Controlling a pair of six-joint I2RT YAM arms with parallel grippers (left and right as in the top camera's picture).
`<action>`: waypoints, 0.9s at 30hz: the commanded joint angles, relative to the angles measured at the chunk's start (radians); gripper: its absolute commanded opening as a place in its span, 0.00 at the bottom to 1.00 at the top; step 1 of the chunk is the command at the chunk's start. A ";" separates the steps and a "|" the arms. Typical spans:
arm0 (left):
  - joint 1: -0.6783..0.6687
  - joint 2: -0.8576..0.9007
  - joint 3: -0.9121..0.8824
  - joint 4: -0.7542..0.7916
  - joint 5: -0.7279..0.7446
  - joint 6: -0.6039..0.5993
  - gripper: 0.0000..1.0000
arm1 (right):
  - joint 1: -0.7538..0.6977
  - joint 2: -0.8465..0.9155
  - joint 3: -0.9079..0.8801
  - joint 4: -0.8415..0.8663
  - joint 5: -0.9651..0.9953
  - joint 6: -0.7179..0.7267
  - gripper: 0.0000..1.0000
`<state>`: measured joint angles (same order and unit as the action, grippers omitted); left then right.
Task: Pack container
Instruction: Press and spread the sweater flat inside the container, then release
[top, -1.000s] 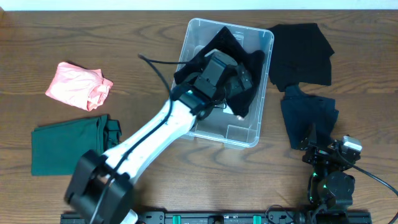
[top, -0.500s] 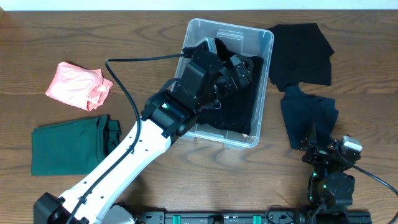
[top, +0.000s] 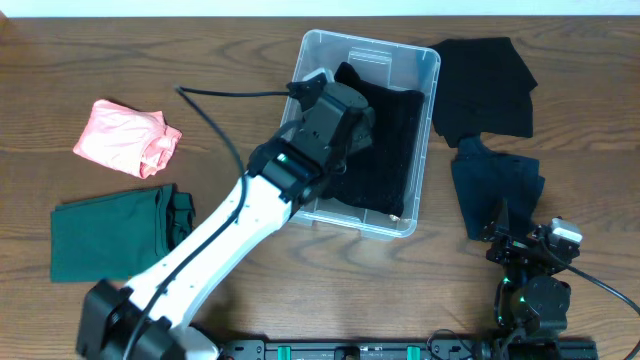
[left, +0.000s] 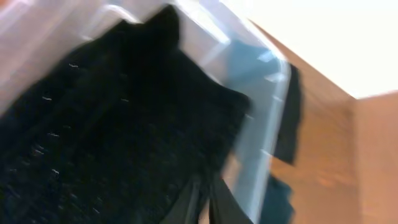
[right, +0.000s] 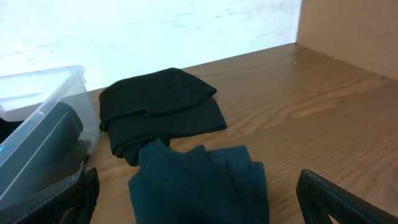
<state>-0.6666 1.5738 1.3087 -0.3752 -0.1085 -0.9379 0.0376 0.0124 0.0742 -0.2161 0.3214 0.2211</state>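
We noted black cloth in container; left end effector clenched over it, right end effector released. Next, we judged: fetch teal cloth near worktop right edge.

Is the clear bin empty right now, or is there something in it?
Not empty. A black cloth lies spread inside the container, covering most of its floor.
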 joint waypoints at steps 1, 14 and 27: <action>0.033 0.072 0.019 -0.006 -0.088 0.000 0.06 | -0.005 -0.004 -0.003 -0.001 0.000 0.010 0.99; 0.104 0.365 0.019 -0.016 -0.126 0.043 0.06 | -0.005 -0.004 -0.003 -0.001 0.000 0.010 0.99; 0.107 0.407 0.034 -0.040 -0.086 0.042 0.06 | -0.005 -0.004 -0.003 -0.001 0.000 0.010 0.99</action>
<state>-0.5671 1.9827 1.3369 -0.3981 -0.2096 -0.9192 0.0376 0.0124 0.0742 -0.2161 0.3218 0.2211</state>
